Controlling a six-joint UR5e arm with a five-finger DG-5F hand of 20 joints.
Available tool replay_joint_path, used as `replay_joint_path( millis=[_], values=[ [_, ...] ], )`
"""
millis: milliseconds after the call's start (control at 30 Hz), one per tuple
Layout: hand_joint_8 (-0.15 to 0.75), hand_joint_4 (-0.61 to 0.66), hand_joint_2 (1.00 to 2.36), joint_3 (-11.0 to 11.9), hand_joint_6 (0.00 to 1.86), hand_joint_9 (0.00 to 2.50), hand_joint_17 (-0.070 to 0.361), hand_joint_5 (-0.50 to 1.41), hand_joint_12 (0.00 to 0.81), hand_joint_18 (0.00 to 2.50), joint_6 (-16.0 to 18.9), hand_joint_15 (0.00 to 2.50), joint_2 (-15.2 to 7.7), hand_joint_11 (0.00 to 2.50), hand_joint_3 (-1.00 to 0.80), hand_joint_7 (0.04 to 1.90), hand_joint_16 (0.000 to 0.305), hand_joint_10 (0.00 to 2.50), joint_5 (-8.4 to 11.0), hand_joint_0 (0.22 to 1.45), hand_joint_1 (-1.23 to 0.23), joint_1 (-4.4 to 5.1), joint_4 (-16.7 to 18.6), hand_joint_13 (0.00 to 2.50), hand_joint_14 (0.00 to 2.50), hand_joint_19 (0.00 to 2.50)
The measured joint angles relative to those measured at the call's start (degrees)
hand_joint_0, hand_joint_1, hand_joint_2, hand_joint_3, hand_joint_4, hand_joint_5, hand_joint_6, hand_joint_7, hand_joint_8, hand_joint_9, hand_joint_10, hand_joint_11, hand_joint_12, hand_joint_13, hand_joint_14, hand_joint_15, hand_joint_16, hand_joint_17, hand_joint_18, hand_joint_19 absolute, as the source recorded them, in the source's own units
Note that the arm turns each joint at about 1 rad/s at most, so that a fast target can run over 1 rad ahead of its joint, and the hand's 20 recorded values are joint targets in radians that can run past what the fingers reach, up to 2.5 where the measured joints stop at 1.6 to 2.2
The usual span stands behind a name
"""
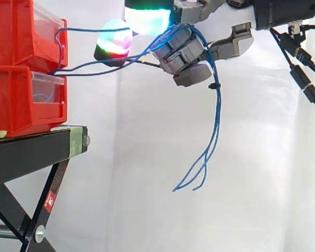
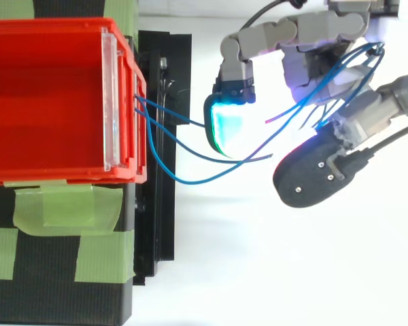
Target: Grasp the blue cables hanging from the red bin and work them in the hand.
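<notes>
Gripping blue cables point(image 1: 217, 121) in curled hand point(image 1: 181, 51), away from stacked red bins point(image 1: 18, 79). Strung across from bins, dangling loose below.

Bright, even light washes the white curtain point(image 1: 252, 157) pale, and the robot hand's point(image 1: 186, 55) glowing pads point(image 1: 147, 21) glare.

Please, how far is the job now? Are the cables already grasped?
Done: the grasp; the hand has fingers curled round the cables, clear of the bin. In hand: the cables run from bin to fingers, ends hanging free below. Left: working them further in the hand.
</notes>
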Motion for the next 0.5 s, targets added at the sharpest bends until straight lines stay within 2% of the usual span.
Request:
replay_joint_path(
  millis=[500],
  values=[
    [0.424,0.21,1.00,0.0,0.28,0.31,0.105,0.12,0.436,1.07,-1.1,2.06,0.0,2.50,-0.98,1.38,0.047,2.50,-0.02,0.88,-0.59,0.60,0.0,0.45,2.50,1.61]
  ],
)
